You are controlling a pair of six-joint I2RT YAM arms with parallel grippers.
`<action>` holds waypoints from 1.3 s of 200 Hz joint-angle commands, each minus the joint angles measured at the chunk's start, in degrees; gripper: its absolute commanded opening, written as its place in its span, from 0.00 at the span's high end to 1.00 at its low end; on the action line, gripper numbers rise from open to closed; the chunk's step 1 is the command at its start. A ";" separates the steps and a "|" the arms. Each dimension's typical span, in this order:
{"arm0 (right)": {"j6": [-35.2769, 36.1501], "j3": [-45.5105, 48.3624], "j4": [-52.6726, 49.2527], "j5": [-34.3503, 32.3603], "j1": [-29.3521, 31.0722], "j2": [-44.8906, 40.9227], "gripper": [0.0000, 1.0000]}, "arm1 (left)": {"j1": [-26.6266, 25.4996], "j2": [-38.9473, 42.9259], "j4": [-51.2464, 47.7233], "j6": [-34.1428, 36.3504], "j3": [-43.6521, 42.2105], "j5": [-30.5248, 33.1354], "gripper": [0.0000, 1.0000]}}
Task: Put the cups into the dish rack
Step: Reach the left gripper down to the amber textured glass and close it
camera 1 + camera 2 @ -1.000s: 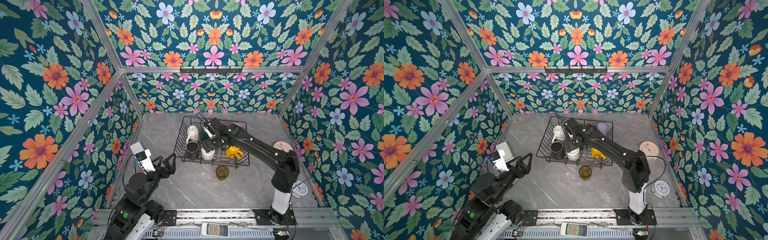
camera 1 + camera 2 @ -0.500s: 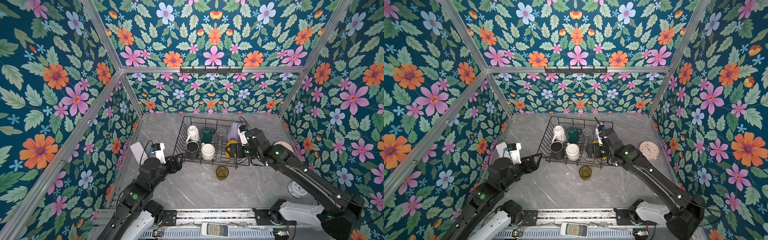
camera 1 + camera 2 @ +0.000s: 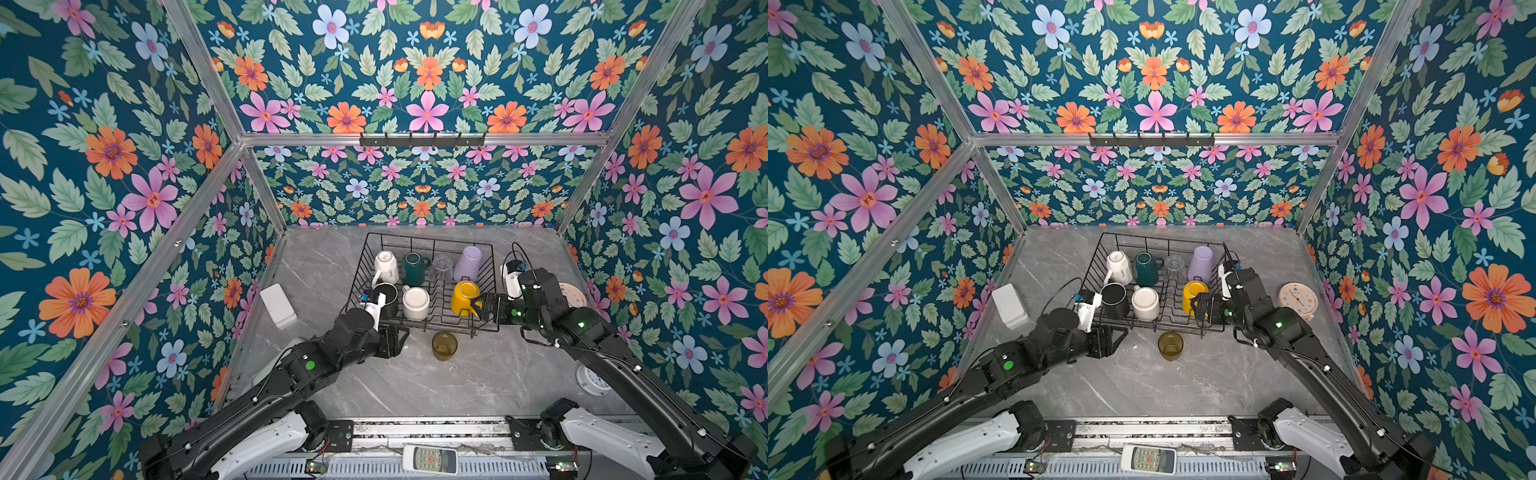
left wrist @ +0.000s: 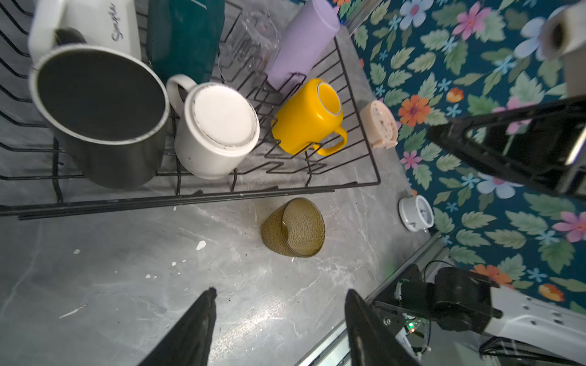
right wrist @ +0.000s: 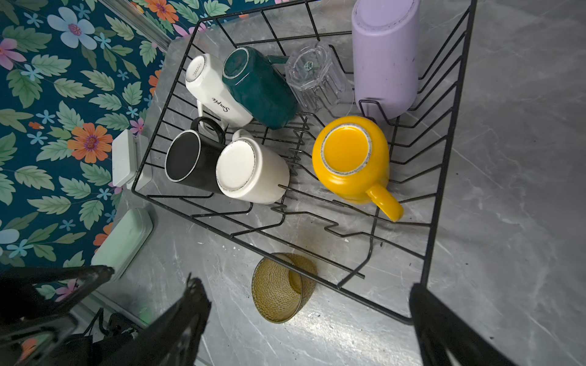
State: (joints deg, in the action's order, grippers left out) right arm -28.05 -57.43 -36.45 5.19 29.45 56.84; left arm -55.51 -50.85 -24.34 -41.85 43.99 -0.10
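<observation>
"So, where do the cups stand?"

"Seven are in the dish rack, a black wire basket at the back middle of the table. The back row, from the left, holds a white mug with script lettering, a green mug, a clear glass and a lilac tumbler. In the front row a black mug touches a plain white mug. After a gap of bare prongs comes the yellow mug, bottom up, with its handle toward the front right corner. The amber tumbler stands upright on the table, just outside the rack's front rail."

"And your pincers?"

"My left pincer hangs high before the rack's front left corner, to the left of the tumbler. Its fingers are parted and nothing is between them. My right pincer is at the front right corner, near the yellow mug but off it. Its fingers are spread wide and it is empty too."

"Where is the free room?"

"Bare table runs from the tumbler forward to the near edge. A strip along the left wall carries only a white box and a pale green box. On the right, a beige clock and a white clock sit close to the wall."
</observation>
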 commanded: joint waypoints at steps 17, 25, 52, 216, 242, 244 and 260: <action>0.45 -0.16 0.07 0.39 0.01 0.03 0.03 | -6.89 -8.12 -2.72 -2.52 3.30 7.54 0.36; 0.46 -0.07 -0.03 0.26 0.07 -0.15 0.03 | -8.04 -9.96 -3.11 -2.70 4.13 8.20 0.37; 0.54 0.49 -0.54 -0.16 0.03 -0.93 0.03 | -10.29 -16.00 -3.20 -2.84 6.81 8.63 0.38; 2.03 2.46 -2.93 -2.02 -0.09 -4.36 0.03 | -8.96 -38.73 -2.04 -0.85 16.48 7.99 0.43; 2.30 2.78 -3.19 -2.53 -0.08 -4.63 0.02 | -8.37 -40.38 -0.98 -0.05 16.73 6.86 0.45; 2.30 2.81 -3.19 -2.55 -0.05 -4.63 0.02 | -8.34 -40.56 -0.98 -0.01 16.79 6.80 0.45; 2.39 3.02 -3.19 -2.64 -0.09 -4.72 0.02 | -8.24 -41.88 -0.90 0.19 17.09 6.32 0.47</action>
State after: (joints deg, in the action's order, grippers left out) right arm -26.52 -54.65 -39.59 3.70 29.36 52.34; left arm -63.86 -91.42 -25.69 -42.87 60.58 7.16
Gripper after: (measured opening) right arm 0.978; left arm 0.543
